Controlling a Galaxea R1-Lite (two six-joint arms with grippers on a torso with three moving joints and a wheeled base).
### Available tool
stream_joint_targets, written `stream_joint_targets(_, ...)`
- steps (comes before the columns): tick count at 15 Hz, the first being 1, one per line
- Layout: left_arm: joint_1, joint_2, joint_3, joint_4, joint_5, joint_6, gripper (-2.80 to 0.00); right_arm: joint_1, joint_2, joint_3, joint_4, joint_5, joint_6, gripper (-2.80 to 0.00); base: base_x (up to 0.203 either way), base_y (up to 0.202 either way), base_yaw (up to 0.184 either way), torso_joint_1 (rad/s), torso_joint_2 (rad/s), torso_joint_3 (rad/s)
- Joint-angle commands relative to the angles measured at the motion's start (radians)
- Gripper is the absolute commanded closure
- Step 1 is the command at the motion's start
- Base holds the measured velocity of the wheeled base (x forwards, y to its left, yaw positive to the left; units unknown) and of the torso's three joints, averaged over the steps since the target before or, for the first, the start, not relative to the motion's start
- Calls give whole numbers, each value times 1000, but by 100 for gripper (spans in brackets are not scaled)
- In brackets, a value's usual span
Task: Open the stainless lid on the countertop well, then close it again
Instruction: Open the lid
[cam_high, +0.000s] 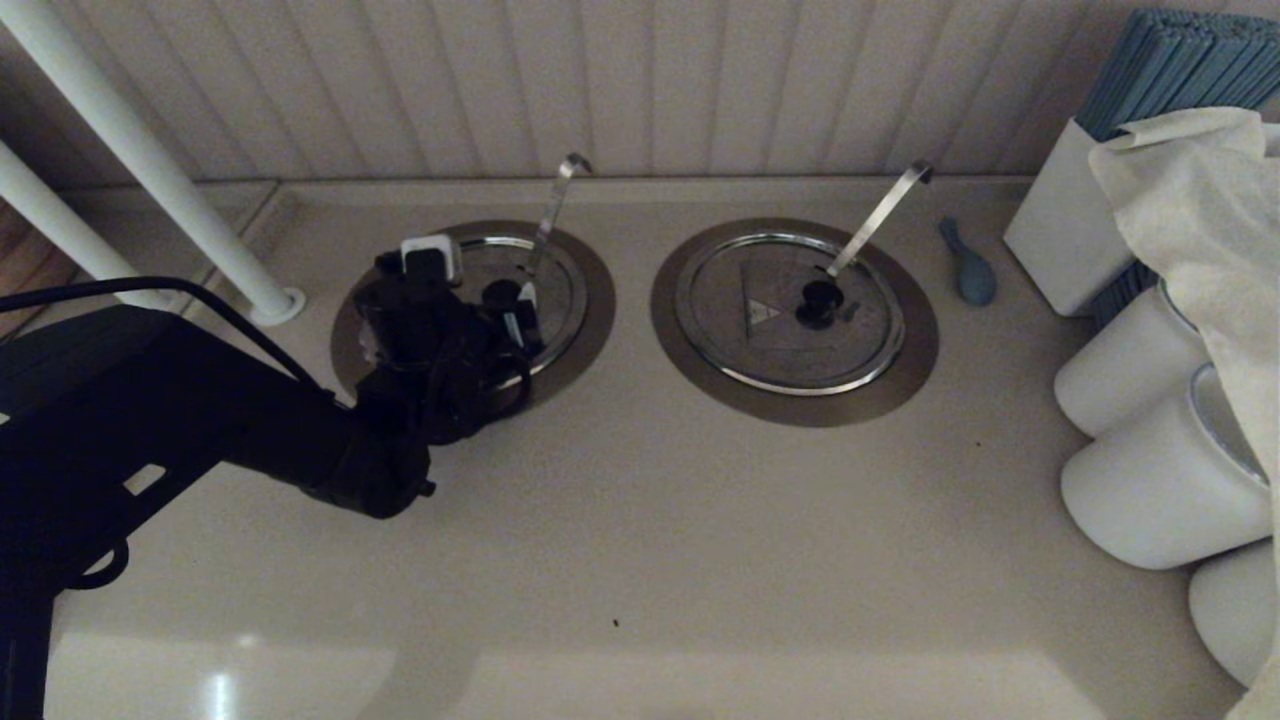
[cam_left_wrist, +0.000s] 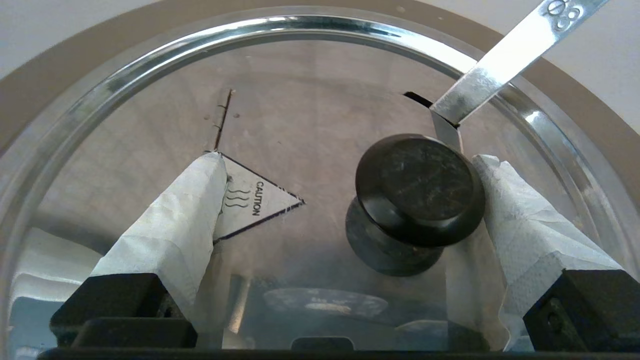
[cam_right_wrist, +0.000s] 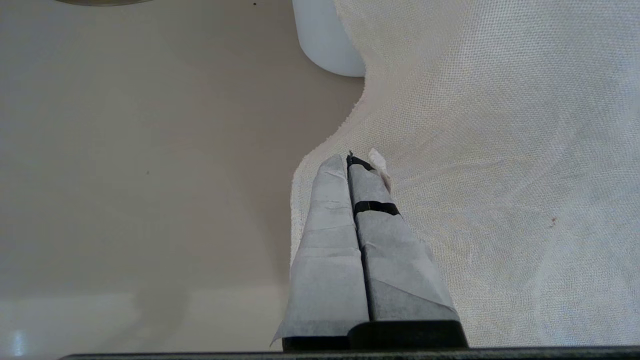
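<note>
The stainless lid (cam_high: 562, 282) lies flat over the countertop well, whose wide flange (cam_high: 598, 305) rings it; the dark hole is hidden. A thin hooked handle (cam_high: 555, 205) rises through the lid. My left gripper (cam_high: 505, 312) hovers low over it, open. In the left wrist view the left gripper (cam_left_wrist: 348, 160) straddles the lid (cam_left_wrist: 310, 110): the black knob (cam_left_wrist: 420, 187) sits against one taped finger (cam_left_wrist: 520, 220), the other finger (cam_left_wrist: 175, 230) rests by the caution triangle (cam_left_wrist: 257, 200). The handle (cam_left_wrist: 505, 60) passes through a slot. My right gripper (cam_right_wrist: 350, 160) is shut, parked beside a white cloth (cam_right_wrist: 500, 150).
The twin lid (cam_high: 790, 310) with its broad slanted handle (cam_high: 880, 215) lies to the right. A blue object (cam_high: 968, 268), white cylinders (cam_high: 1150, 370), a cloth (cam_high: 1200, 200) and a white box crowd the right side. White poles (cam_high: 140, 150) stand at the left.
</note>
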Motion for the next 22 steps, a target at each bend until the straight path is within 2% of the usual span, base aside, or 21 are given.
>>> stream_joint_targets(1,4,-7,0,-9,3,0,-280,0,2,0,-1,-1,0,0,0,0,0,0,0,0)
stream_joint_targets(11,33,-54,0,-6,0,0,-280,0,2,0,-1,-1,0,0,0,0,0,0,0,0)
stream_joint_targets(22,106,-89,7,-9,-16,2,-280,0,2,0,-1,-1,0,0,0,0,0,0,0,0)
